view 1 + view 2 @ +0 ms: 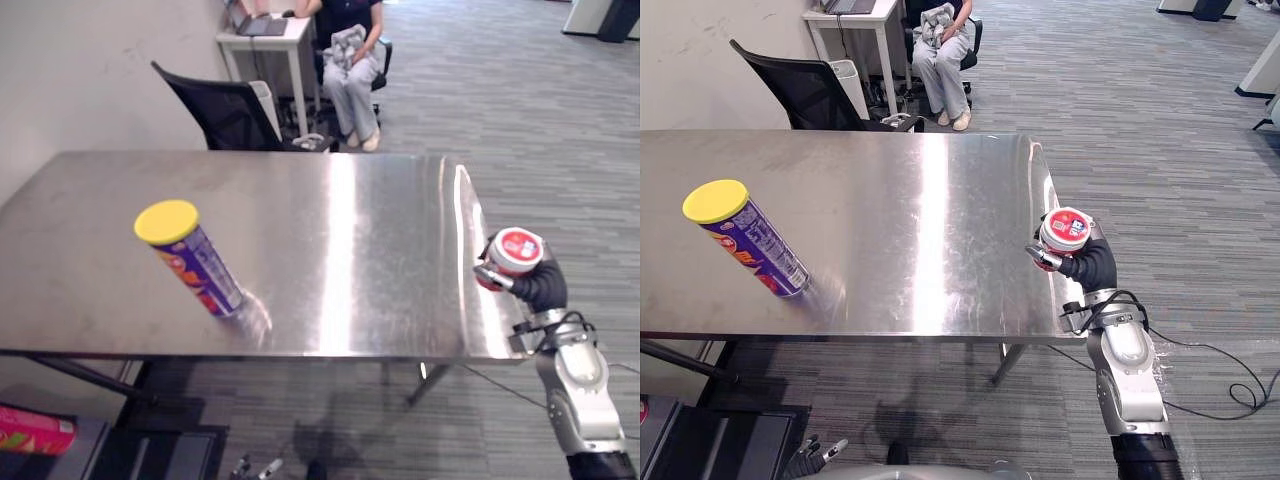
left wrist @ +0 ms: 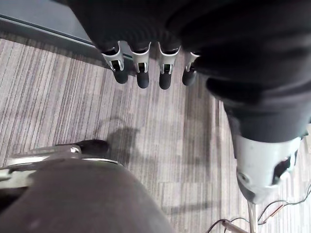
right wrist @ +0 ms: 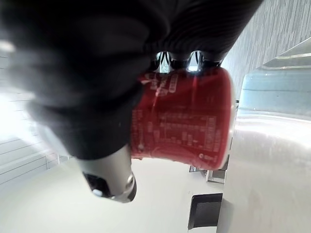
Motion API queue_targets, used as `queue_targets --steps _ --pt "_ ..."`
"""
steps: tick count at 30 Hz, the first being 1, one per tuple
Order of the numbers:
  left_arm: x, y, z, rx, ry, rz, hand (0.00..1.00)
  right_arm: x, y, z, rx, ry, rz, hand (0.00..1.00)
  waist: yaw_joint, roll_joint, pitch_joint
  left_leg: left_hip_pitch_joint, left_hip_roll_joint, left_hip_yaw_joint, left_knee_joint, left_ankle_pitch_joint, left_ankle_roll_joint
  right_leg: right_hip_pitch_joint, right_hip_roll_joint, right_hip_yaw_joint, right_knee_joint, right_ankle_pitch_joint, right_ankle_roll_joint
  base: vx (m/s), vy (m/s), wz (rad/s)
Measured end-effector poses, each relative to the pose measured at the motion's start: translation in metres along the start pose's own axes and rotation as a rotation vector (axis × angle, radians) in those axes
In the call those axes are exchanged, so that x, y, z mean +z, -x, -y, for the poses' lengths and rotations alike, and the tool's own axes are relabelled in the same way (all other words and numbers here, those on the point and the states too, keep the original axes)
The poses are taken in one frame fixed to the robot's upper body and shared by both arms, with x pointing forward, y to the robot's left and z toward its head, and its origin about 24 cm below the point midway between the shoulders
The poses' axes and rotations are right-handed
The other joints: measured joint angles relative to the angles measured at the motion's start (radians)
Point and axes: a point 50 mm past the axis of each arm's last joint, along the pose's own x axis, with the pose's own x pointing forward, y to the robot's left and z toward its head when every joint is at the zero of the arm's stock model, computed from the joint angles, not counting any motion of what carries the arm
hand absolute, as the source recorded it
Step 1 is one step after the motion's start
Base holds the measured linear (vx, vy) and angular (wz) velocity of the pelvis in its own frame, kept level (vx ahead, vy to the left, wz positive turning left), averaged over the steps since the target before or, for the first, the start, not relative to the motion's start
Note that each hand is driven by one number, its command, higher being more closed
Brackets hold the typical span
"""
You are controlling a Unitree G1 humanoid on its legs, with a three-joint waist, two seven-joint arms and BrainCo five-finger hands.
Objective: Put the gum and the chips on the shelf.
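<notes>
The steel tabletop [image 1: 380, 230] spans both eye views, with a black chair [image 1: 225, 110] and a seated person [image 1: 350, 60] beyond its far side. On its left part stands the chips can [image 1: 195, 262], yellow lid up. At its right edge the right robot hand [image 1: 1088, 266] grasps the gum tub [image 1: 1066, 230]. The eye views show the tub's lid; the right wrist view shows its red side with fingers curled over it. The left wrist view has the left robot hand [image 2: 142, 73] released, its fingers hanging straight above the carpet floor [image 2: 58, 97].

Red gum tub [image 1: 515, 250] in R hand [image 1: 541, 286]; yellow-lid chips can [image 1: 190, 258] on table [image 1: 350, 230].
</notes>
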Motion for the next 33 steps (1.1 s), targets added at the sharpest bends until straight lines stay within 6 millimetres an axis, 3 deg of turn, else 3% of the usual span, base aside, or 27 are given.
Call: queue_targets --steps 6,10,12,15,16,17,18,19,20,22,23,24,25,26,28,29,33 --pt "-0.002 0.0 -0.001 0.013 0.056 -0.014 0.0 -0.003 0.005 0.001 -0.011 -0.001 -0.021 1.0 0.003 0.002 0.001 -0.021 0.002 -0.029 0.001 0.011 -0.003 -0.017 -0.003 -0.02 0.032 -0.022 -0.01 -0.02 -0.007 0.15" --pt "0.005 -0.003 -0.003 0.039 0.161 -0.008 0.0 -0.001 -0.002 -0.004 0.009 -0.009 0.003 1.0 0.011 -0.004 0.041 -0.125 0.02 -0.083 0.163 -0.028 -0.012 -0.045 0.006 -0.025 0.101 -0.051 -0.037 -0.06 -0.034 0.37" --pt "0.007 -0.004 0.0 0.043 0.214 -0.003 0.0 0.005 -0.015 -0.012 0.047 -0.019 0.047 1.0 0.045 0.009 0.085 -0.164 0.049 -0.112 0.244 -0.042 -0.024 -0.031 0.04 -0.033 0.104 -0.056 -0.045 -0.16 -0.094 0.26" --pt "0.002 -0.001 0.006 0.045 0.25 -0.015 0.0 0.003 -0.022 -0.02 0.086 -0.033 0.047 1.0 0.075 0.03 0.105 -0.167 0.082 -0.113 0.242 -0.043 -0.025 -0.027 0.07 -0.05 0.118 -0.077 -0.07 -0.19 -0.111 0.18" --pt "-0.001 0.001 0.006 0.046 0.254 -0.025 0.0 0.002 -0.022 -0.022 0.094 -0.036 0.043 1.0 0.081 0.037 0.107 -0.173 0.094 -0.095 0.238 -0.057 -0.009 -0.025 0.076 -0.058 0.125 -0.085 -0.069 -0.21 -0.135 0.39" --pt "-0.008 0.004 0.005 0.056 0.266 -0.043 0.0 -0.001 -0.022 -0.024 0.101 -0.04 0.034 1.0 0.079 0.048 0.109 -0.177 0.122 -0.01 0.232 -0.092 0.058 -0.016 0.085 -0.067 0.118 -0.088 -0.069 -0.17 -0.159 0.85" --pt "-0.011 0.004 0.003 0.068 0.276 -0.052 0.0 0.0 -0.021 -0.021 0.093 -0.033 0.041 1.0 0.06 0.022 0.101 -0.182 0.148 0.106 0.233 -0.127 0.111 -0.016 0.072 -0.085 0.09 -0.083 -0.088 -0.15 -0.126 1.11" --pt "-0.01 0.004 0.003 0.071 0.281 -0.054 0.0 0.002 -0.02 -0.017 0.085 -0.021 0.052 1.0 0.051 0.014 0.103 -0.201 0.171 0.165 0.258 -0.135 0.122 -0.019 0.066 -0.122 0.085 -0.076 -0.099 -0.15 -0.067 1.29" --pt "-0.009 0.002 0.003 0.068 0.281 -0.054 0.0 0.004 -0.017 -0.009 0.051 -0.007 0.064 1.0 0.05 0.026 0.097 -0.25 0.216 0.25 0.372 -0.122 0.131 -0.035 0.046 -0.188 0.105 -0.076 -0.108 -0.11 0.005 0.97" --pt "-0.011 0.003 0.005 0.067 0.284 -0.06 0.0 0.003 -0.012 -0.002 0.01 0.001 0.055 1.0 0.052 0.039 0.087 -0.265 0.247 0.334 0.539 -0.095 0.162 -0.053 0.014 -0.25 0.162 -0.085 -0.111 -0.06 -0.046 1.23" --pt "-0.007 0.005 0.012 0.047 0.291 -0.029 0.0 0.006 -0.009 0.008 -0.004 0.043 0.058 1.0 0.041 0.073 0.074 -0.3 0.221 0.362 0.484 0.008 0.18 -0.122 0.017 -0.281 0.246 -0.127 -0.126 -0.03 -0.079 1.43" --pt "-0.006 0.004 0.011 0.05 0.291 -0.02 0.0 0.006 -0.008 0.01 -0.01 0.047 0.055 1.0 0.038 0.062 0.07 -0.294 0.197 0.358 0.424 0.041 0.169 -0.129 0.019 -0.289 0.231 -0.131 -0.133 -0.17 -0.168 2.19" --pt "0.001 0.0 0.006 0.067 0.305 0.006 0.0 0.01 -0.004 0.021 -0.041 0.075 0.057 1.0 -0.002 0.047 0.06 -0.268 0.114 0.348 0.25 0.115 0.163 -0.127 0.016 -0.349 0.145 -0.108 -0.174 -0.18 -0.112 2.05" --pt "-0.002 0.001 0.004 0.084 0.324 -0.008 0.0 0.007 -0.001 0.026 -0.085 0.07 0.044 1.0 0.007 0.039 0.062 -0.242 0.141 0.415 0.353 0.018 0.152 -0.122 -0.007 -0.413 0.154 -0.098 -0.168 -0.25 -0.149 2.02" --pt "-0.021 0.008 0.003 0.105 0.345 -0.064 0.0 0.007 -0.001 0.024 -0.081 0.064 0.047 1.0 0.025 0.027 0.06 -0.155 0.168 0.452 0.381 -0.022 0.117 -0.112 -0.047 -0.444 0.183 -0.114 -0.181 -0.16 -0.037 1.0" --pt "-0.033 0.014 0.003 0.111 0.349 -0.102 0.0 0.007 0.0 0.022 -0.072 0.063 0.045 1.0 0.027 0.023 0.06 -0.111 0.177 0.458 0.376 -0.021 0.109 -0.099 -0.06 -0.471 0.179 -0.113 -0.179 -0.13 0.029 0.76" --pt "-0.051 0.023 0.009 0.103 0.357 -0.16 0.0 0.005 0.004 0.023 -0.086 0.064 0.033 1.0 0.017 0.057 0.037 -0.062 0.155 0.441 0.261 -0.016 0.067 -0.117 -0.104 -0.552 0.185 -0.084 -0.13 -0.15 0.148 0.7"
